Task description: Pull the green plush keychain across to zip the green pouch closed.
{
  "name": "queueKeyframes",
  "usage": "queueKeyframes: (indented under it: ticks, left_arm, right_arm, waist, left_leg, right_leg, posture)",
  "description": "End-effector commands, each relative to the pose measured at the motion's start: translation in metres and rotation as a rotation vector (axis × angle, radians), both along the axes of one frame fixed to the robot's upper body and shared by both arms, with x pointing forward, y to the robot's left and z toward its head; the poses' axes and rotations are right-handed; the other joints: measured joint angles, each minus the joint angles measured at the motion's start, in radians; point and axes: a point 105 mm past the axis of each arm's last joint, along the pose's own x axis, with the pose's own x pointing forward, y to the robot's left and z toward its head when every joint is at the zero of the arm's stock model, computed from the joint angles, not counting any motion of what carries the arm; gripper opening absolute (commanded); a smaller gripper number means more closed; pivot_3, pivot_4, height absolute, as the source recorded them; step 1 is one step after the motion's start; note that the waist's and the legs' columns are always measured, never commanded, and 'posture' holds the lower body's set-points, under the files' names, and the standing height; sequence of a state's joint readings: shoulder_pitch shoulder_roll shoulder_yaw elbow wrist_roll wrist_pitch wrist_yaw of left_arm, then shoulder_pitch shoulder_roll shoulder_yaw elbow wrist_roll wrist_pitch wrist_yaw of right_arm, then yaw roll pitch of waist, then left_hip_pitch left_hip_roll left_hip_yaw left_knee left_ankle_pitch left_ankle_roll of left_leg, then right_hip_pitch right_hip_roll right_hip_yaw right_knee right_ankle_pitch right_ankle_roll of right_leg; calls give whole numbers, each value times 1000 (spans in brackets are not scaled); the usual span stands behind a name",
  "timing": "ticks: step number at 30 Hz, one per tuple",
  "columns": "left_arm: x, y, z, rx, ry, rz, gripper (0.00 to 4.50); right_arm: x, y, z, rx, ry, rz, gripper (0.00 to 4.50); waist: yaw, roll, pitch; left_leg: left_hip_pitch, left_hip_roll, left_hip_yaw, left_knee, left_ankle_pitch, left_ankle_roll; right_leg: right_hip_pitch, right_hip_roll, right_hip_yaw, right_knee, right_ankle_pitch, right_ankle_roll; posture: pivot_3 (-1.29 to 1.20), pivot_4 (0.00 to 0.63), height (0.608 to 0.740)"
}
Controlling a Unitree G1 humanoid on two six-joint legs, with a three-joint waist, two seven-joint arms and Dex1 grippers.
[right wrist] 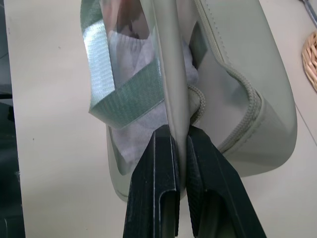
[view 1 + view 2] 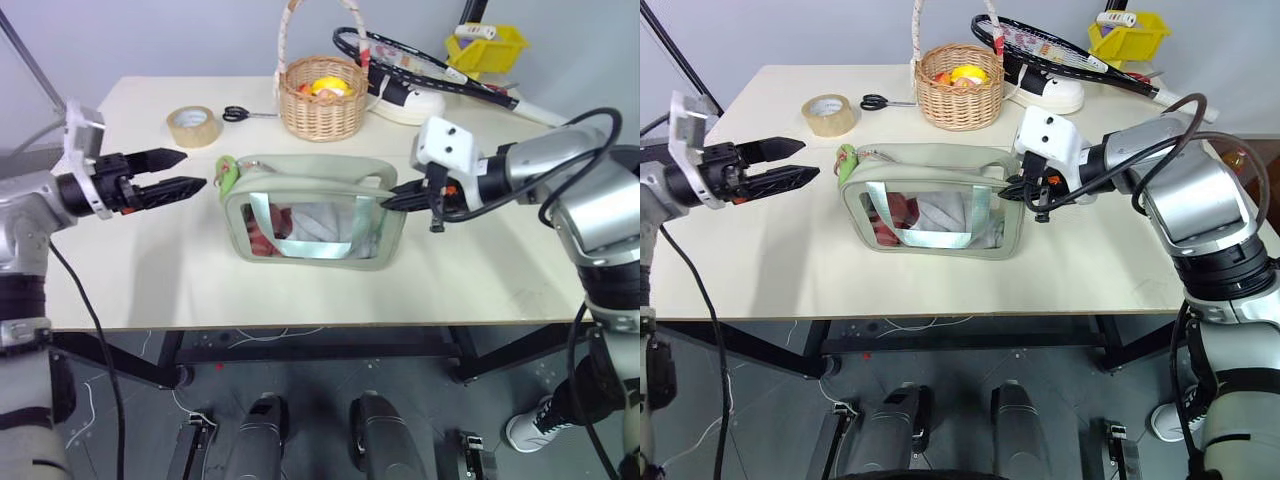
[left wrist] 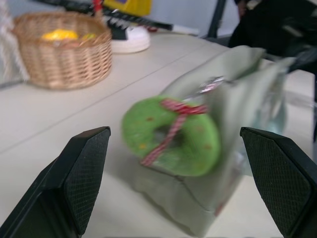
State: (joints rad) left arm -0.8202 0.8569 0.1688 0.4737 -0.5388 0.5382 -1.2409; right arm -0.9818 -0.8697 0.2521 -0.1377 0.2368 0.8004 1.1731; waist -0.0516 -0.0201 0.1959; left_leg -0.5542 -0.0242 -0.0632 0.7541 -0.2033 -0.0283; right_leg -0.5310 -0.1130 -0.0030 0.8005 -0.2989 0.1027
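A: Why is the right hand (image 1: 179, 148) clamped on the green pouch (image 2: 315, 215)'s end?
B: Judging by its pinch on the upper edge, it anchors the pouch on the tabletop (image 2: 480, 270) so the zipper can run

A: And the left hand (image 2: 178, 172)?
B: Fingers spread, empty, level, just beside the green plush keychain (image 3: 171, 135) hanging at the pouch's opposite end, likely lining up a grasp

A: Farther back?
B: Tape roll (image 2: 194, 126), scissors (image 2: 237, 113), wicker basket (image 2: 322, 98), a racket (image 2: 420, 62)

Right tool (image 2: 1018, 186) apparently pinching green pouch (image 2: 935, 200) edge, left tool (image 2: 805, 160) open
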Motion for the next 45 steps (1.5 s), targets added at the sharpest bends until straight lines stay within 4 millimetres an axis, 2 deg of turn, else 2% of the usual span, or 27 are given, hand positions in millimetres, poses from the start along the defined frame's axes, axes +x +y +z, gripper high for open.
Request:
queueKeyframes:
  ticks: [1, 8, 12, 18, 19, 22, 23, 26, 29, 34, 37, 40, 45]
  left_arm:
    - [14, 2, 3, -1, -8, 57, 4500]
    - [42, -12, -13, -49, 45, 95, 4500]
    - [45, -19, -16, -67, 57, 77, 3230]
    - [44, -15, -11, -78, 42, 80, 56]
    - [43, -14, -7, -79, 28, 78, 19]
    - [39, -11, 1, -80, 5, 76, 19]
    - [35, -13, 11, -84, -18, 51, 19]
    - [23, -35, 39, -76, -95, -41, 19]
    - [19, -66, 52, -54, -135, -114, 19]
    - [21, -108, 46, 6, -99, -209, 19]
    - [26, -121, 41, 42, -75, -225, 19]
    - [30, -125, 37, 63, -58, -225, 1120]
    - [31, -116, 40, 91, -74, -207, 3498]
  right_arm:
    - [-1, 2, 5, 1, -33, 9, 65]
    - [-1, 2, 7, 2, -40, 8, 65]
    - [0, 2, 7, 6, -41, 0, 0]
    - [1, 0, 7, 12, -34, -19, 0]
    - [2, 0, 7, 14, -33, -22, 0]
    - [2, -1, 6, 15, -30, -28, 0]
    - [2, -1, 6, 16, -28, -29, 0]
    - [1, 1, 3, 20, -20, -26, 0]
    - [2, 4, 2, 24, -19, -22, 0]
    - [5, 5, 2, 29, -23, -31, 0]
    - [5, 5, 1, 32, -22, -35, 0]
    - [5, 5, 0, 32, -21, -47, 0]
    - [5, 2, -1, 36, -17, -64, 0]
  waist:
    - [1, 0, 0]
    - [5, 0, 0]
    - [5, 0, 0]
    - [6, 0, 0]
    - [6, 0, 0]
    - [6, 0, 0]
    - [6, 0, 0]
    - [7, 0, 0]
    - [10, 0, 0]
    - [6, 0, 0]
    - [4, 0, 0]
    - [4, 0, 0]
    - [6, 0, 0]
  left_leg:
    - [0, 0, 0, 0, 0, 0]
    - [0, -1, 0, 1, 0, 0]
    - [0, -1, 0, 1, 0, 0]
    - [0, -1, 0, 1, 0, 0]
    - [0, -1, 0, 1, 0, 0]
    - [0, -1, 0, 1, 0, 0]
    - [0, -1, 0, 1, 0, 0]
    - [-1, -1, -1, 1, 0, 0]
    - [-1, -1, -1, 2, 0, 0]
    - [-1, -1, 0, 2, 0, 0]
    - [-1, -1, 0, 2, 0, 0]
    - [-1, -1, 0, 2, 0, 0]
    - [-1, -1, 0, 2, 0, 0]
  right_leg:
    - [0, 0, 0, 0, 0, 0]
    - [0, -1, 0, 2, 0, 1]
    - [0, -1, 0, 2, 0, 1]
    - [0, -1, 0, 2, 0, 2]
    - [0, -1, 0, 2, 0, 2]
    - [0, -1, 0, 2, 0, 1]
    - [0, -1, 0, 2, 0, 1]
    - [-1, -1, 0, 2, 0, 1]
    - [0, -2, -1, 2, 0, 1]
    - [1, -2, -2, 3, 1, 4]
    - [0, -1, -2, 3, 1, 5]
    - [0, 0, -2, 3, 1, 5]
    - [0, -1, -2, 3, 1, 5]
  posture:
    - [0, 150, 644]
    - [0, 150, 644]
    - [0, 150, 644]
    - [0, 150, 644]
    - [0, 150, 644]
    - [0, 150, 644]
    - [0, 150, 644]
    - [0, 150, 644]
    - [0, 150, 644]
    - [0, 150, 644]
    - [0, 150, 644]
    - [0, 150, 644]
    - [0, 150, 644]
